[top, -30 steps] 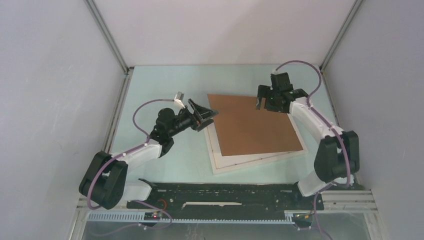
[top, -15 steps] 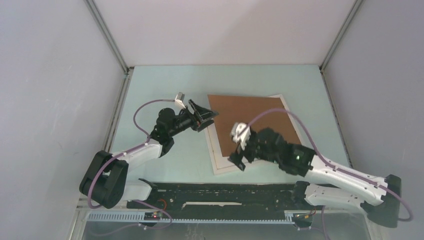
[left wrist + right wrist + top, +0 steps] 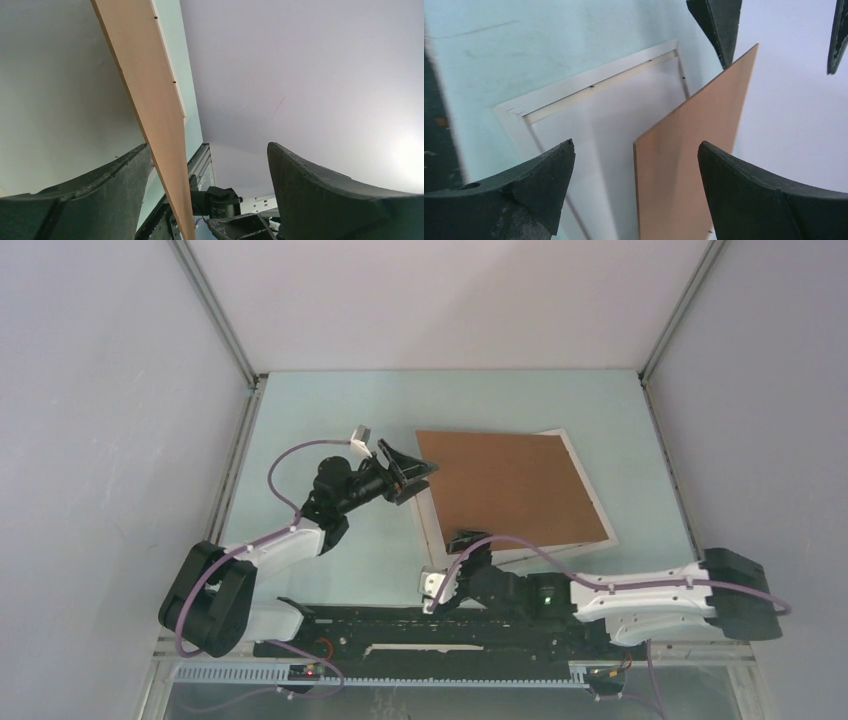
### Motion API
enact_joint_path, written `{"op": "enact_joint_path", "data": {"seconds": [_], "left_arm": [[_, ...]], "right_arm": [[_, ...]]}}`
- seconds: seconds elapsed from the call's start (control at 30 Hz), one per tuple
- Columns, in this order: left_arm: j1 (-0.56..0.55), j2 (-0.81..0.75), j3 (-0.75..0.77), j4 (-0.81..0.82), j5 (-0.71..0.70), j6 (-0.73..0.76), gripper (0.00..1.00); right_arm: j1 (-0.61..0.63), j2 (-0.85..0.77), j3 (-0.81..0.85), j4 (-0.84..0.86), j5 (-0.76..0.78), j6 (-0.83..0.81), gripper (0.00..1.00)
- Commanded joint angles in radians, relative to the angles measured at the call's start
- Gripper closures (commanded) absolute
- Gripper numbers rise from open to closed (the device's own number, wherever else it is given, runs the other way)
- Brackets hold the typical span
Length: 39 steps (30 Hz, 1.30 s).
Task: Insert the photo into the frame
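A brown backing board (image 3: pixel 510 490) lies over the thin white frame (image 3: pixel 592 488), whose rim shows on the right and left. My left gripper (image 3: pixel 413 472) is open around the board's left corner. In the left wrist view the board (image 3: pixel 162 150) runs edge-on between the wide-apart fingers (image 3: pixel 320 195), close to the left one. My right gripper (image 3: pixel 458 558) hovers open at the frame's near left corner. In the right wrist view, the board's near corner (image 3: pixel 689 165) is lifted off the frame (image 3: pixel 589 82) and sits between the open fingers (image 3: pixel 524 190). The photo is hidden.
White enclosure walls (image 3: pixel 110 440) stand close on the left, right and back. A black rail (image 3: pixel 400 625) runs along the table's near edge, just behind my right gripper. The left gripper's fingertips (image 3: pixel 719 25) show at the top of the right wrist view.
My right arm has swung from the board's far right corner across to the frame's near left corner. The left gripper has stayed at the board's left corner.
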Motion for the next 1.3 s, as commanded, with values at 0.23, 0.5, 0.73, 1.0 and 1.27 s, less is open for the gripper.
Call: {"op": "enact_joint_path", "data": {"seconds": [0.23, 0.5, 0.73, 1.0, 1.27], "left_arm": [[-0.022, -0.028, 0.041, 0.018, 0.019, -0.018, 0.12], [-0.022, -0.074, 0.056, -0.098, -0.001, 0.019, 0.07], [0.017, -0.326, 0.129, -0.743, -0.229, 0.209, 0.0], [0.05, -0.475, 0.116, -1.168, -0.428, 0.161, 0.07], [-0.083, -0.178, 0.191, -1.17, -0.364, 0.123, 0.0]], "right_arm": [[0.092, 0.224, -0.019, 0.458, 0.405, -0.327, 0.32], [0.08, 0.214, -0.019, 0.427, 0.375, -0.204, 0.96], [0.034, 0.148, -0.044, 0.444, 0.367, -0.037, 1.0], [-0.021, -0.01, -0.134, 0.55, 0.362, 0.105, 1.0], [-0.109, -0.188, -0.134, 0.443, 0.26, 0.272, 1.0]]}}
